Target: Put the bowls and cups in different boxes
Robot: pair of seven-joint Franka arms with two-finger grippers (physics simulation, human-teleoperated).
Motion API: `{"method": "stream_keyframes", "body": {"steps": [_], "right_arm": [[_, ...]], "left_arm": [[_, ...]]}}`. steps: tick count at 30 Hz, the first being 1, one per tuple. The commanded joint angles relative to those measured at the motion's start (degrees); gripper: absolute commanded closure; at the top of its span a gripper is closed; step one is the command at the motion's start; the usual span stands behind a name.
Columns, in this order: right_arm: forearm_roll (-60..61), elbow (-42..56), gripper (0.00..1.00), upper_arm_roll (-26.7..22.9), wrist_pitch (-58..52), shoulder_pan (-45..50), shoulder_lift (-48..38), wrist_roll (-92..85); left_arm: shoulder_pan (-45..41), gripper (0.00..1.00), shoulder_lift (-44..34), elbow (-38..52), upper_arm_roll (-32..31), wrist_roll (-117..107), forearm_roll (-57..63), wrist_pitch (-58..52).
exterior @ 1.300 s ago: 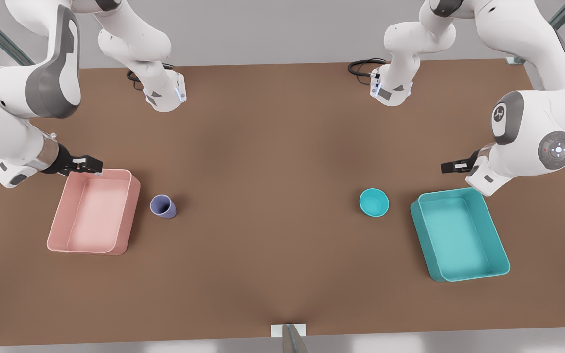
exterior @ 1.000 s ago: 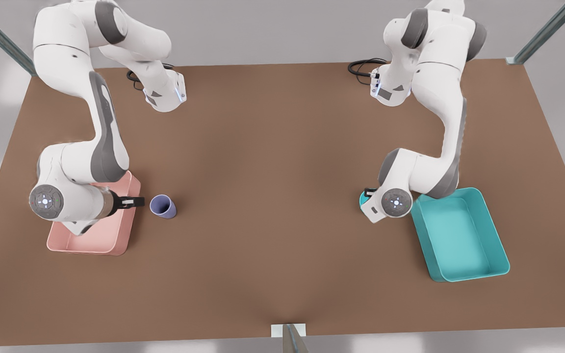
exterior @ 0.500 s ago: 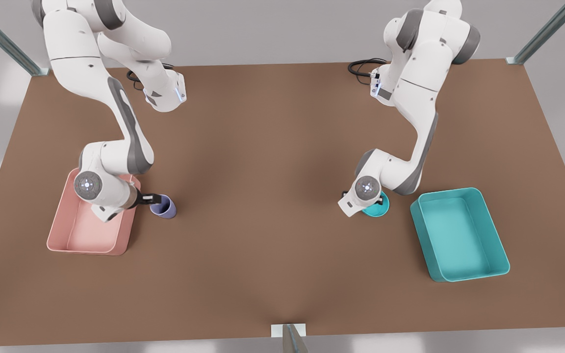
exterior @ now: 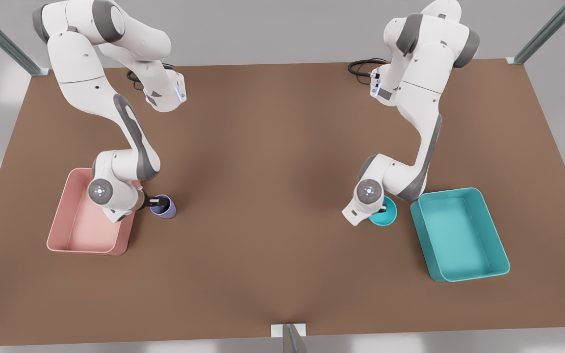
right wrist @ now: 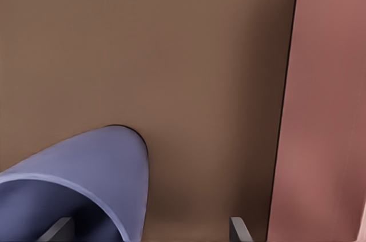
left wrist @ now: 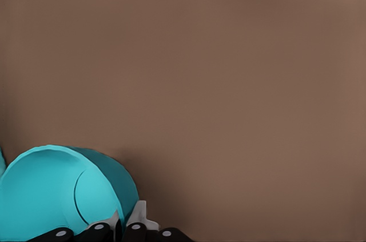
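Observation:
The teal bowl sits tilted just off the teal box, toward the front view's left. My left gripper is shut on its rim. The left wrist view has the bowl pinched between the pads of that gripper. The lavender cup stands upright beside the pale pink box. My right gripper is open at the cup's rim. In the right wrist view the cup's near wall lies between the spread fingers, next to the pink box.
The brown table runs wide between the two boxes. Both arm bases stand at the far edge, with black cables beside them. A small white bracket sits at the near edge.
Both arms swung in and came down from beside the boxes. The right gripper reached the cup's rim. The left gripper shut on the bowl, which shifted toward the teal box.

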Motion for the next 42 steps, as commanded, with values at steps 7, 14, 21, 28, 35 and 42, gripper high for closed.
{"method": "stream_keyframes", "body": {"steps": [7, 14, 21, 28, 35, 42], "right_arm": [[0.15, -0.28, 0.58, 0.01, 1.20, 0.00, 1.01, 0.04], [0.07, 1.47, 0.79, 0.36, -1.17, 0.70, -0.22, -0.83], [0.60, 19.13, 0.79, -0.16, -16.11, -7.20, -4.61, -23.16], [-0.37, 22.13, 0.79, -5.17, -16.21, -14.24, 1.53, -34.50], [-0.11, 21.78, 0.79, -5.09, -4.78, -15.29, 10.59, -34.41], [0.24, 21.42, 0.00, -5.00, -5.83, -15.20, 10.85, -34.41]], "left_arm": [[21.09, 0.79, 1.17, 25.25, 1.42, -2.89, -4.74, -21.63], [22.94, 0.79, 8.29, 19.18, 4.68, -3.16, -7.37, -8.27], [23.90, 0.70, 11.81, 15.67, 5.20, -3.07, -7.02, 0.52], [23.29, 0.00, -9.90, 18.21, -1.65, 2.89, -9.75, -34.80], [20.57, 0.00, -17.11, 21.29, -2.97, 20.66, -10.97, -44.21], [21.44, 0.00, -17.46, 20.76, -4.55, 21.01, -11.86, -45.53]]}}
